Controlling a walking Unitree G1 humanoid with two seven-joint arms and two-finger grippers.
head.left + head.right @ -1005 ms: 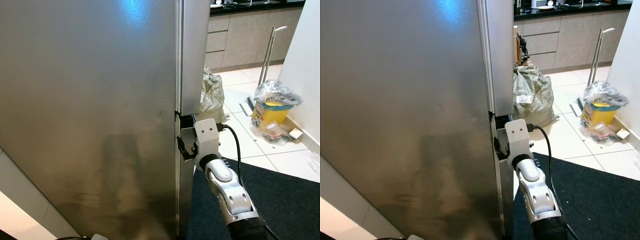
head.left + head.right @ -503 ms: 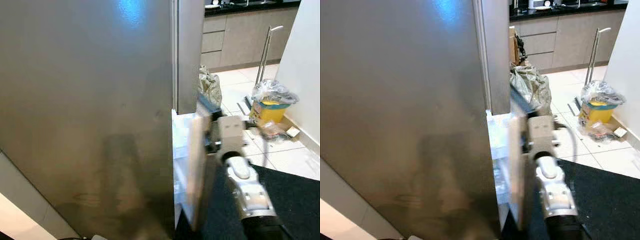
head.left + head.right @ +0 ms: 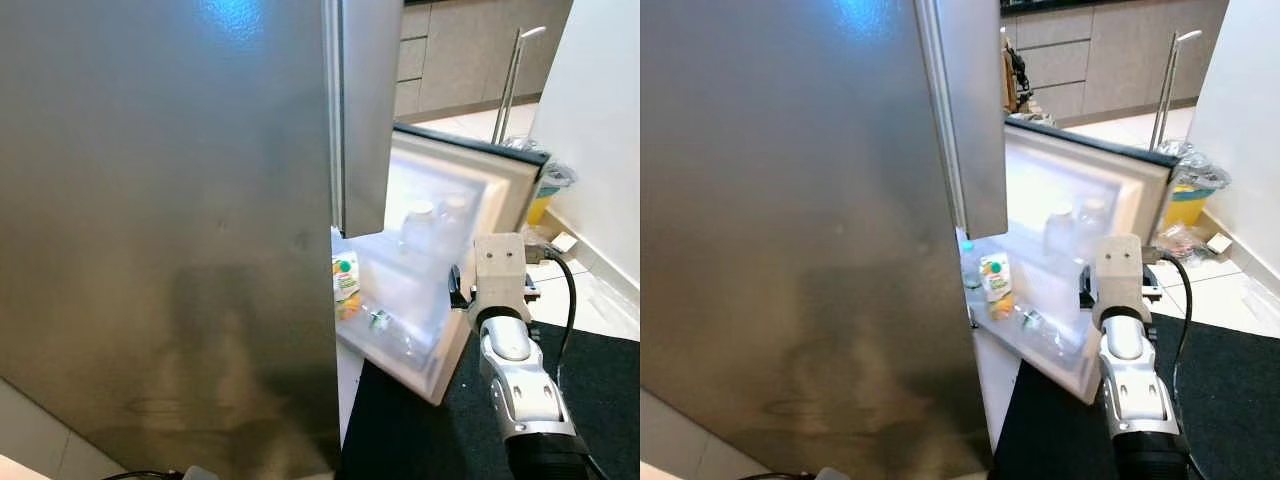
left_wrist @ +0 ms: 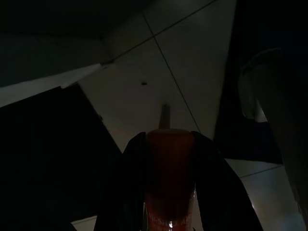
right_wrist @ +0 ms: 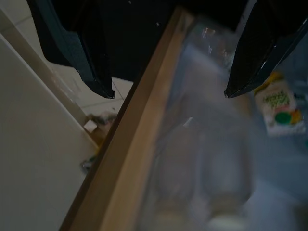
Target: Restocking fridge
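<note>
right wrist view: fridge door point(image 5: 130, 144) edge between the spread right end effector point(image 5: 166, 94) fingers.

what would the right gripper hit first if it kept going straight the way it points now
Most likely the edge of the open fridge door. The right gripper has its fingers spread on either side of that edge, which runs between them. Past it sit clear bottles in the door shelf, though depth is unclear.

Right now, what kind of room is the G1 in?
Most likely a home kitchen: a tall steel fridge with its lower door swung open on stocked shelves, grey base cabinets under a dark counter, and a tiled floor.
</note>
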